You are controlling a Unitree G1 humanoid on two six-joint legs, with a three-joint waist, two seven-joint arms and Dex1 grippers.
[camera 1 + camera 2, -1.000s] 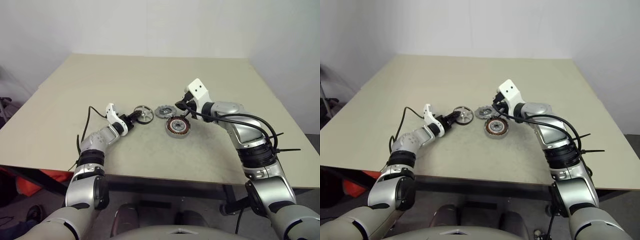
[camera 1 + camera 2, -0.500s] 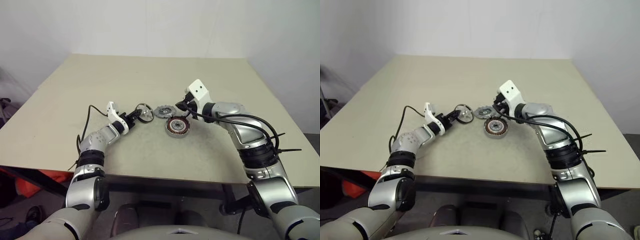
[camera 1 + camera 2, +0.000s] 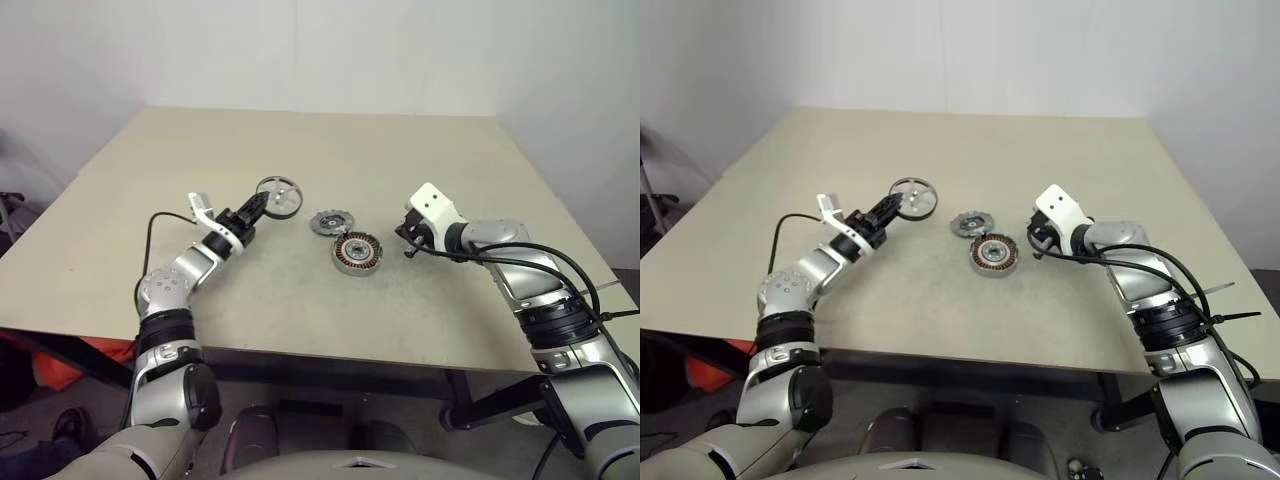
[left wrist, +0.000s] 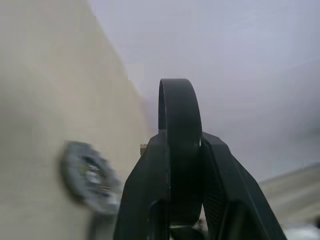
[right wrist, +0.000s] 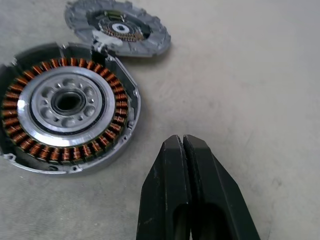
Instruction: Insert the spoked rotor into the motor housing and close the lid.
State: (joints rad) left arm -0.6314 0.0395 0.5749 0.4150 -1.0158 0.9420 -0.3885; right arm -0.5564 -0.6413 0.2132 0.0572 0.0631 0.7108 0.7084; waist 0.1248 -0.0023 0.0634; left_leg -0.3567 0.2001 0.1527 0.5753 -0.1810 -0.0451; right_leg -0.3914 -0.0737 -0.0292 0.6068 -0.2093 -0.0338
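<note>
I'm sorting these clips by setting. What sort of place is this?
Probably a robotics lab or test room: a bare beige table against plain white walls, with only loose motor parts laid out, a housing and a lid.

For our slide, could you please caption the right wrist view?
Shut right gripper hovers beside the motor housing, copper windings exposed, with the lid behind.

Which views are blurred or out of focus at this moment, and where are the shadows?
Left wrist view: the lid is smeared, the spoked rotor between the fingers soft but readable. Right wrist view: sharp on the motor housing, with a soft shadow under its near edge. Head views: even light, faint shadows on the table.
</note>
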